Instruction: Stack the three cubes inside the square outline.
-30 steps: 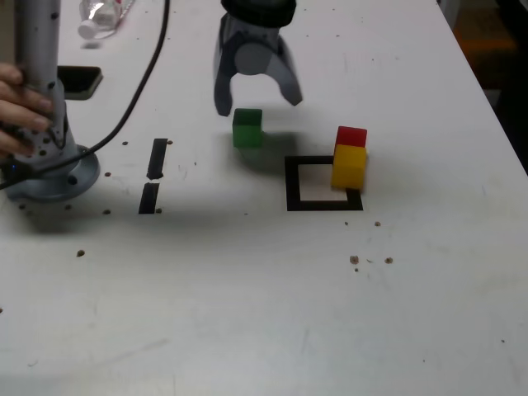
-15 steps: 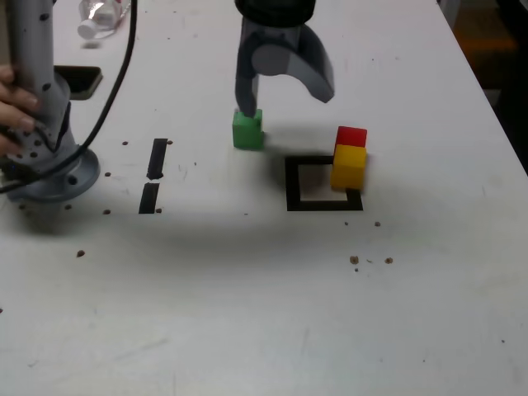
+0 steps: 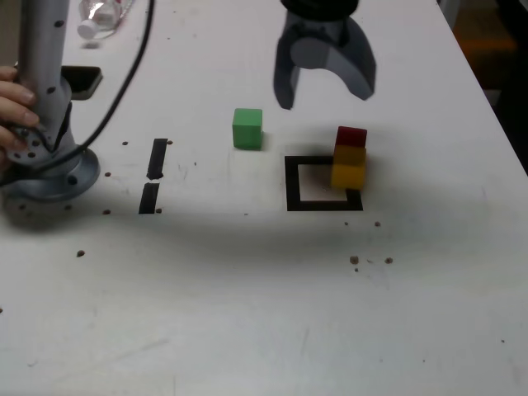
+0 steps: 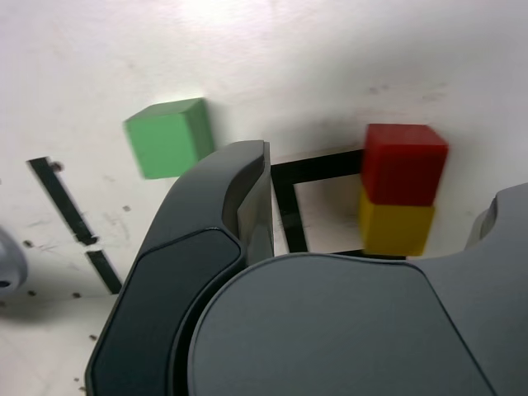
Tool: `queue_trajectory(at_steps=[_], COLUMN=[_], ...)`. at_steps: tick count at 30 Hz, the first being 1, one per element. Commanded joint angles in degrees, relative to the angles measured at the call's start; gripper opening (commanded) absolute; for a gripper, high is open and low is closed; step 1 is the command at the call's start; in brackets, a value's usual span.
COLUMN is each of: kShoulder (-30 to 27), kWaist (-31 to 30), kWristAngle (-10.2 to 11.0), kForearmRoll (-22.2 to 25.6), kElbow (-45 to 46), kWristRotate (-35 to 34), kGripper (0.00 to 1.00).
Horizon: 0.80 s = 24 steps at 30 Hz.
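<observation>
The green cube point(image 3: 247, 129) sits flat on the table point(image 3: 247, 313), just outside the square outline point(image 3: 290, 183) toward the exterior view's left. It looks light, rigid and smooth, with no long axis; take 2 opposite flat faces. The gripper point(image 3: 323, 87) hangs nearby, jaws wide, empty.
</observation>
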Motion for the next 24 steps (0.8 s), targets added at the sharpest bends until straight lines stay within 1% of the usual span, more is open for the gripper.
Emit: queue_trajectory(at_steps=[1, 7, 11, 16, 24], kShoulder=[1.64, 5.59, 8.56, 9.91, 11.85], kWaist=[0.01, 0.05, 0.58, 1.02, 1.42], kWristAngle=[-0.39, -1.03, -2.27, -3.02, -4.87], kForearmRoll=[0.43, 1.05, 1.08, 1.08, 1.08], kElbow=[-1.65, -4.92, -6.65, -7.05, -7.36], kWristRotate=[0.53, 1.08, 2.01, 2.32, 2.68], kGripper=[0.95, 0.95, 0.95, 0.93, 0.91])
